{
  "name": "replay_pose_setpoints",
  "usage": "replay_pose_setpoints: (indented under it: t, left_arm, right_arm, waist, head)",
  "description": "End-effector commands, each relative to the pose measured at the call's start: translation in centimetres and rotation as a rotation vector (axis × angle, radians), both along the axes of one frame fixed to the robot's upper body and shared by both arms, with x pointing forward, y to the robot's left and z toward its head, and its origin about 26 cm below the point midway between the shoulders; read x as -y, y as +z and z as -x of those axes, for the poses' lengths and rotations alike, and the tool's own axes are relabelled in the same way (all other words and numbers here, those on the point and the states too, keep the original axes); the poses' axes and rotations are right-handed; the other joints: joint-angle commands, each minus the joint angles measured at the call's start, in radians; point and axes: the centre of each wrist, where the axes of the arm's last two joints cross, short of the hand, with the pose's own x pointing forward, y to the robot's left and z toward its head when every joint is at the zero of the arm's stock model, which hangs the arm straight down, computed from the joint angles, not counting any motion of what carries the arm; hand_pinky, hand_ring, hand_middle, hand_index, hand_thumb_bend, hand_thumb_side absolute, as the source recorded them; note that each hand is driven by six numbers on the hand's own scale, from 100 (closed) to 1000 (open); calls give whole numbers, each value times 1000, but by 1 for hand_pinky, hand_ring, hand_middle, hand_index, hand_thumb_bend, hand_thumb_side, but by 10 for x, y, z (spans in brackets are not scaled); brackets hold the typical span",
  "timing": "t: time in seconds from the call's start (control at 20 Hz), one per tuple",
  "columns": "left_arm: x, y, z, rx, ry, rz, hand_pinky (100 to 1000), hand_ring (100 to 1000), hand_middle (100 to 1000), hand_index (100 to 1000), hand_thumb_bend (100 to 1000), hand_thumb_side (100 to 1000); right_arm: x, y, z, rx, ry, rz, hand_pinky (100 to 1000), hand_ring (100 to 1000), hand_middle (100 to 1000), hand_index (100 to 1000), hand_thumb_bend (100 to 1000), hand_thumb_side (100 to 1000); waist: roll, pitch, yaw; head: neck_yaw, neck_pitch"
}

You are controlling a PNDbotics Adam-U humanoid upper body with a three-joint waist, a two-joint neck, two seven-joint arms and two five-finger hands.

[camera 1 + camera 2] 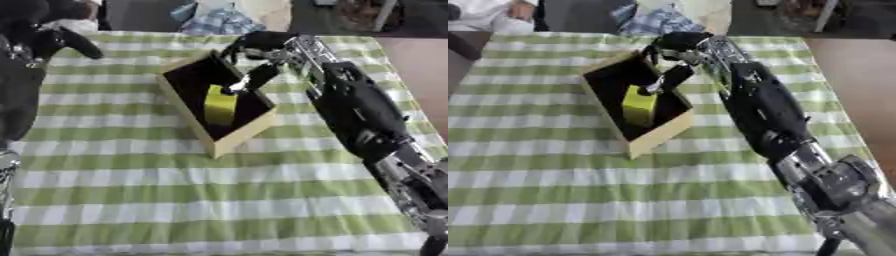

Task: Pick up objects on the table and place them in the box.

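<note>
A tan box point(234, 138) with a black inside lies askew on the green and white striped cloth. A yellow block point(220, 106) stands inside it, leaning a little. My right hand point(259, 46) hangs over the box's far right corner, and one part of it reaches down to the top of the yellow block. It does not hold the block. My left hand point(54, 40) is raised at the upper left, away from the box, with its fingers relaxed and nothing in them.
My right forearm point(359, 107) slants across the right side of the table. The striped cloth point(175, 200) stretches bare in front of the box. Folded fabric point(219, 20) lies past the far edge, and brown table top shows to the right.
</note>
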Motion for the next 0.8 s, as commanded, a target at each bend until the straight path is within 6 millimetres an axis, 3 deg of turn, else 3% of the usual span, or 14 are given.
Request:
replay_pose_setpoints:
  t: [0.05, 0.2, 0.4, 0.55, 0.8]
  left_arm:
    - [-2, 6, 2, 26, 0, 4, 613, 800, 749, 788, 100, 590]
    - [-2, 7, 2, 26, 2, 9, 614, 800, 749, 788, 100, 590]
    - [-4, 8, 1, 30, 13, 17, 616, 800, 749, 788, 100, 591]
    - [-6, 8, 1, 33, 23, 23, 617, 800, 749, 788, 100, 590]
    - [-7, 11, 0, 45, 37, 43, 620, 800, 749, 788, 100, 589]
  right_arm:
    - [0, 36, 3, 101, 11, -23, 1000, 829, 655, 893, 368, 764]
    - [2, 58, 11, 185, 12, -56, 993, 798, 643, 888, 263, 778]
    - [18, 92, 29, 318, 24, -129, 982, 762, 647, 878, 100, 948]
    - [38, 111, 45, 414, 4, -186, 934, 738, 641, 866, 100, 997]
    - [74, 129, 78, 559, -42, -300, 874, 722, 636, 866, 100, 1000]
  waist:
    - [5, -20, -4]
    - [5, -23, -9]
    - [6, -26, -20]
    - [8, -27, -30]
    - [13, -24, -44]
  head:
    - [3, 6]
    - [10, 6]
    - [30, 6]
    - [48, 6]
    - [77, 6]
